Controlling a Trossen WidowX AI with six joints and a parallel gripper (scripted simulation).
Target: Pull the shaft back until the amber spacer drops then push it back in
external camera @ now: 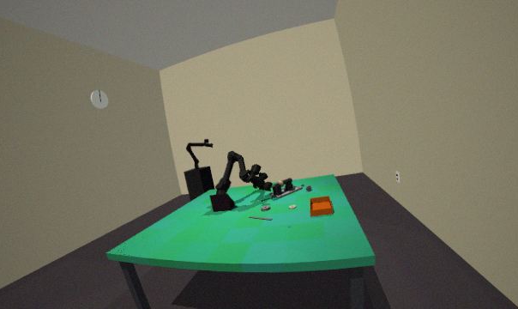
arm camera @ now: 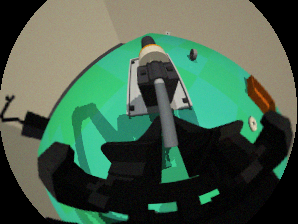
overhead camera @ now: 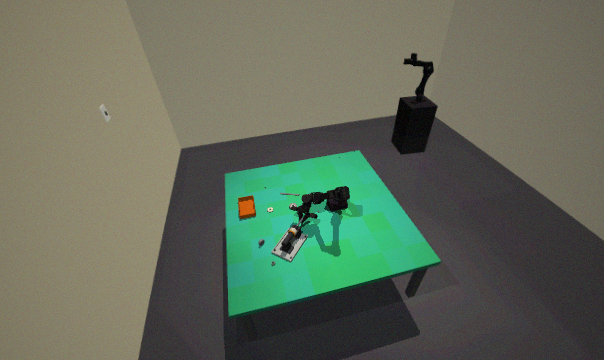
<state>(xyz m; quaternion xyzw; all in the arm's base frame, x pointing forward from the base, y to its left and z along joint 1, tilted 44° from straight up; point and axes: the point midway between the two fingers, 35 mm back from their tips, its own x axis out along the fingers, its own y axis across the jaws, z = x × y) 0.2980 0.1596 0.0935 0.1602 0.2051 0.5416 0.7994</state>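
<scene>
My gripper (overhead camera: 305, 218) (external camera: 270, 187) (arm camera: 164, 117) is shut on the grey shaft (arm camera: 165, 107), whose free end points back between the fingers. The shaft passes into the near dark block (arm camera: 157, 82) (external camera: 277, 190). Beyond that block, pale spacers (arm camera: 152, 56) and a thin amber spacer (arm camera: 151, 47) (overhead camera: 292, 231) sit around the shaft's line, close to the far dark housing block (arm camera: 147, 40) (overhead camera: 287, 241) (external camera: 288, 184). Both blocks stand on a light base plate (overhead camera: 298, 248) (arm camera: 134, 95). How deep the shaft reaches into the far block is hidden.
An orange tray (overhead camera: 247, 207) (external camera: 322, 207) (arm camera: 261, 95) stands at the table's side. A pale ring (overhead camera: 270, 210) (external camera: 292, 207) (arm camera: 253, 123), a greyish ring (external camera: 265, 208), a thin rod (overhead camera: 290, 194) (external camera: 260, 218) and a dark round piece (overhead camera: 261, 242) (external camera: 309, 188) (arm camera: 193, 54) lie on the table.
</scene>
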